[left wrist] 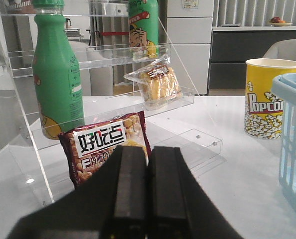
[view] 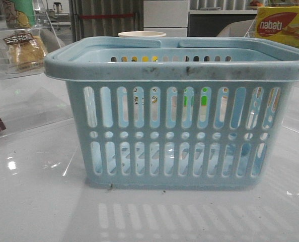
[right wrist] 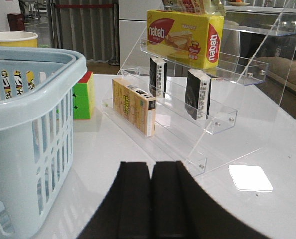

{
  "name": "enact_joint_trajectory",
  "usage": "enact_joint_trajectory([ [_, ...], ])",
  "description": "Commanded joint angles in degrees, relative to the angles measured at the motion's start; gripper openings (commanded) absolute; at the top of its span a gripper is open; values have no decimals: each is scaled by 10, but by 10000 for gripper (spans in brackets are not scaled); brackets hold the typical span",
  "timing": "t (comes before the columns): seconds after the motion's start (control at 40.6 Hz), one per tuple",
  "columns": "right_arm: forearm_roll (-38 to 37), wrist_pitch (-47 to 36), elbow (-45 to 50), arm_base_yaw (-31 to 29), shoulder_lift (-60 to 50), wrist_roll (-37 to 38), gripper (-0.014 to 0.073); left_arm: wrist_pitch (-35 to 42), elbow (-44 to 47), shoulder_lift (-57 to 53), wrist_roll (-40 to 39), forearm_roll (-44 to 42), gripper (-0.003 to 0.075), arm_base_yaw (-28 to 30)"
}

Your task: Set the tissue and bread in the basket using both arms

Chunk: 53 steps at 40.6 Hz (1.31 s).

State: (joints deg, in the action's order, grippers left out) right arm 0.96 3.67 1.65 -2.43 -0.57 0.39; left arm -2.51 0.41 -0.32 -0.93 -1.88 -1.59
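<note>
Front view gives mostly the basket (view: 179, 116), standing on the white table (view: 39, 201) and filling the middle; neither arm shows there. At its far left the bread (view: 24, 50) sits on a clear shelf (view: 18, 75), and the nabati box (view: 283, 25) peeks in at far right. The left wrist camera adds a green bottle (left wrist: 57, 74), a snack packet (left wrist: 105, 147) and a popcorn cup (left wrist: 267, 97), with the bread lying on the middle tier. The left gripper (left wrist: 147, 199) hangs level above the table, fingers pressed together on nothing, pointed at the snack packet. The right wrist camera alone shows two dark tissue packs (right wrist: 198, 94) upright on the other rack. The right gripper (right wrist: 150, 199) is likewise closed and empty, beside the basket.
</note>
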Motion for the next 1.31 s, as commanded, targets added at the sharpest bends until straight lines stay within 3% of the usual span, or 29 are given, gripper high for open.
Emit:
enact_joint_trajectory([
  [0.0,-5,-49,1,1,-11,1,55,49,0,-10,-5,3,90,0],
  [0.492,-5,-50,1,1,-11,1,55,49,0,-10,-5,3,90,0],
  [0.862,-4,-127,-7,1,-11,1,55,77,0,-10,-5,3,90,0],
  [0.985,-4,-91,-62,1,-11,1,55,112,-30,-10,-5,3,90,-1],
  [1.28,-5,30,-266,1,58,1,55,39,-220,42,-5,3,90,-1],
])
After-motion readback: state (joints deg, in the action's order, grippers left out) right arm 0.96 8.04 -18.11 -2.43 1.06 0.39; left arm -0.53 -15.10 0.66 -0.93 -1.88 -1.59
